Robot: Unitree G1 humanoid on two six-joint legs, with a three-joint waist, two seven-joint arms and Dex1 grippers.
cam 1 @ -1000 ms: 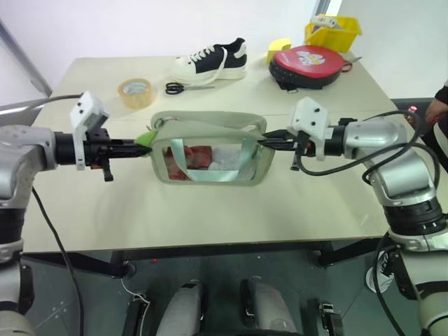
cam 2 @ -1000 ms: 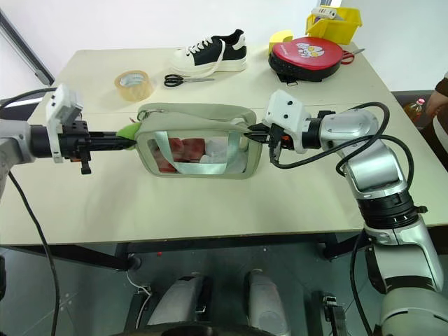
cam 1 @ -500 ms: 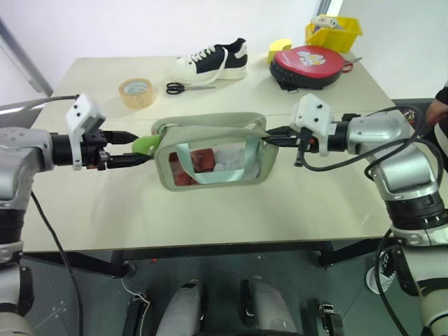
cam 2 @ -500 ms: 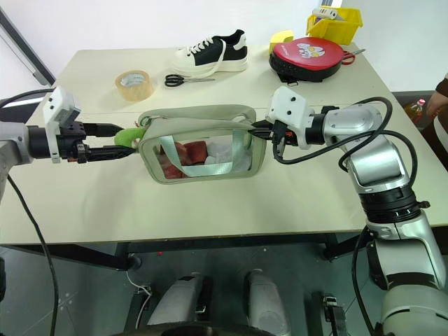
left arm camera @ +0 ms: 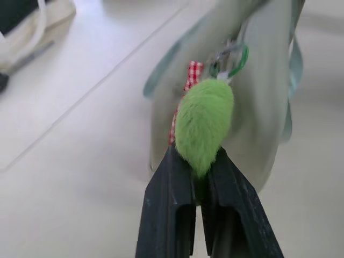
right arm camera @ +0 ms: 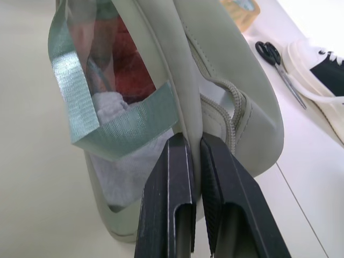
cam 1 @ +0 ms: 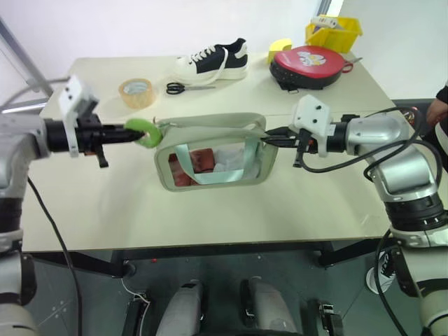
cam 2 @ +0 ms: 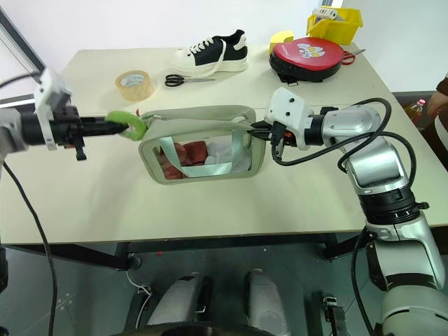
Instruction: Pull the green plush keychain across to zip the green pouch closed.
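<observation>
The green pouch [cam 1: 213, 154] lies across the middle of the table, its clear window facing me with red and white contents inside and a mint strap across its front. At its top left corner the green plush keychain [cam 1: 145, 131] hangs from a ring on the zipper. My left gripper [cam 1: 131, 133] is shut on the keychain [left arm camera: 204, 123], whose fuzzy end is pinched between the black fingers [left arm camera: 172, 199]. My right gripper [cam 1: 270, 138] is shut on the pouch's right end. In the right wrist view its fingers [right arm camera: 177, 183] clamp the pouch's [right arm camera: 236, 91] edge seam beside the zipper.
At the back of the table are a tape roll [cam 1: 136, 92], scissors [cam 1: 183, 87], a black and white shoe [cam 1: 213, 61], a round red case [cam 1: 308, 64] and a yellow bin [cam 1: 333, 30]. A person's arm [cam 1: 440, 105] shows at the right edge.
My left gripper opened around the keychain, then shut on it again and moved left, pulling the keychain out from the pouch's top left corner. The right gripper kept its hold and place.
</observation>
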